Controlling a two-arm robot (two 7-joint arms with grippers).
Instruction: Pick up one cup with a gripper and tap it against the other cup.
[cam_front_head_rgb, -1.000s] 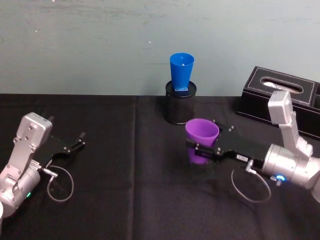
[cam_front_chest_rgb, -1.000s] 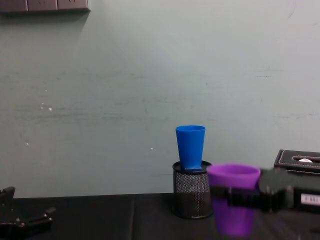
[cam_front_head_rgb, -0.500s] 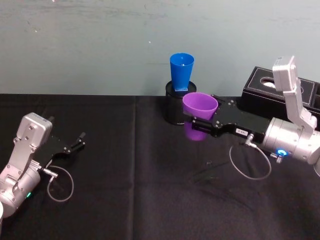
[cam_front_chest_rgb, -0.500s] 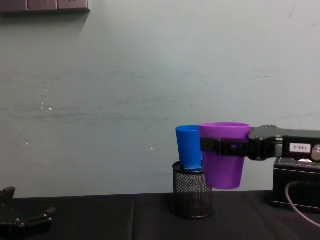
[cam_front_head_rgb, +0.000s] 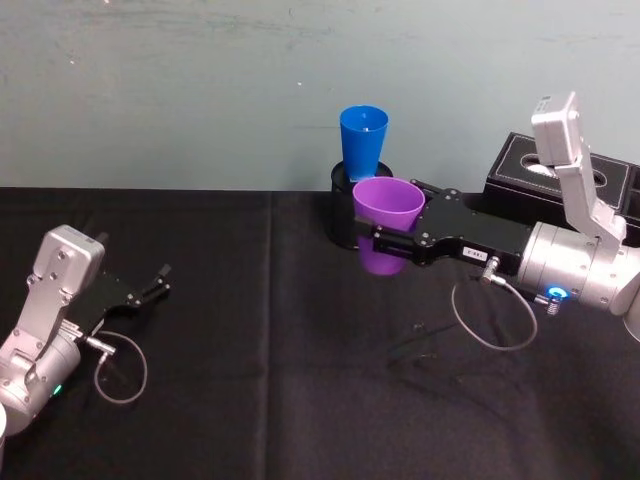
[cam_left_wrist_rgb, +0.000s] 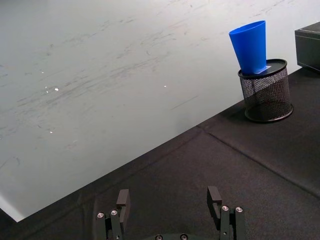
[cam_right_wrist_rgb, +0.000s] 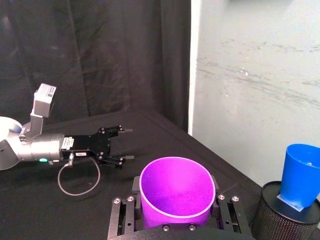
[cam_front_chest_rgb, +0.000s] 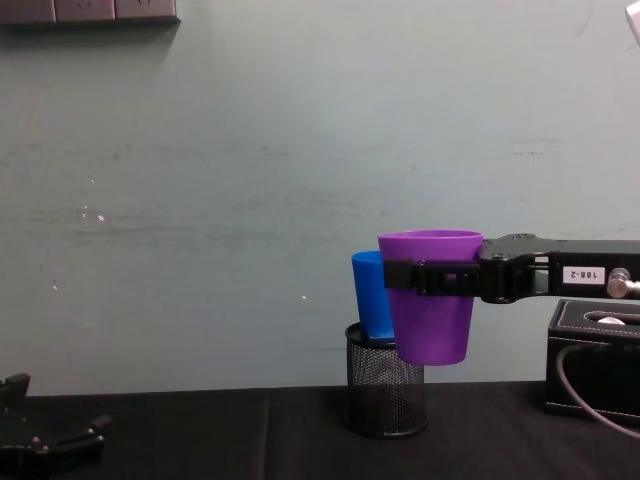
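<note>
Above the desk (cam_front_head_rgb: 250, 350), the purple cup (cam_front_head_rgb: 388, 202) is held clenched in the right gripper (cam_front_head_rgb: 388, 243) beside the blue cup (cam_front_head_rgb: 362, 140), only the tap judged left; the left gripper (cam_left_wrist_rgb: 169, 205) lies released.

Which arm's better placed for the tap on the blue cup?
Right. The right tool is shut on the purple cup, raised close to the blue cup atop the mesh holder. The left tool sits open, low, far left.

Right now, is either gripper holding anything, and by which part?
Right gripper is shut on the purple plastic tapered cup, clamping its wall just below the rim. Left gripper is open, holding nothing.
</note>
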